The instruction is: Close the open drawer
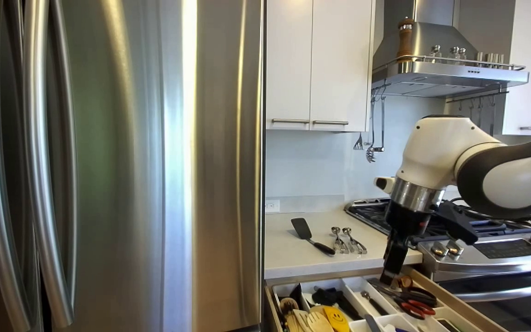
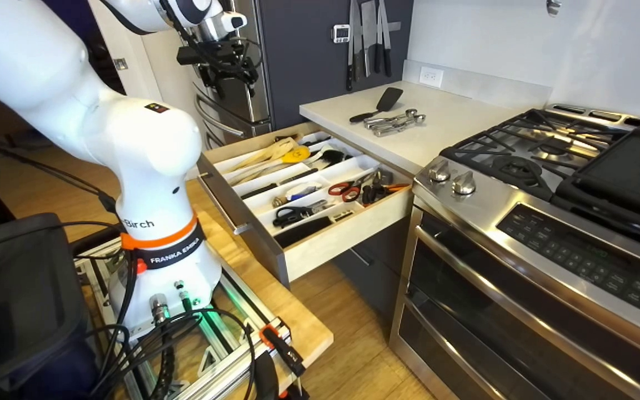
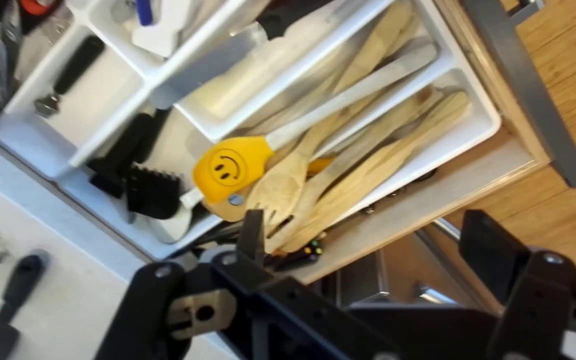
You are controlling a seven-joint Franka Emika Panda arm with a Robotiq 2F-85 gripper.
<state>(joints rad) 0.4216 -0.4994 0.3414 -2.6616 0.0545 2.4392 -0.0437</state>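
Note:
The drawer [image 2: 264, 245] stands pulled out, with a dark grey front and pale wooden sides, in an exterior view. Its slim silver bar handle [image 2: 221, 204] faces the robot's base. In an exterior view its wooden side [image 1: 459, 302] shows, but its front is out of frame. In the wrist view the drawer's dark front [image 3: 533, 95] is at the upper right. My gripper [image 3: 363, 230] is open and empty, its fingers wide apart above the drawer's side edge. It also shows in both exterior views [image 1: 387, 276] [image 2: 232, 89], raised above the drawer and apart from it.
White trays [image 2: 275, 183] inside the drawer hold wooden utensils, a yellow spatula [image 3: 230, 167] and scissors. The counter [image 1: 284, 258] behind carries a black turner [image 1: 309, 235] and scoops. The steel fridge [image 1: 155, 161] and the oven range [image 2: 481, 233] flank the drawer.

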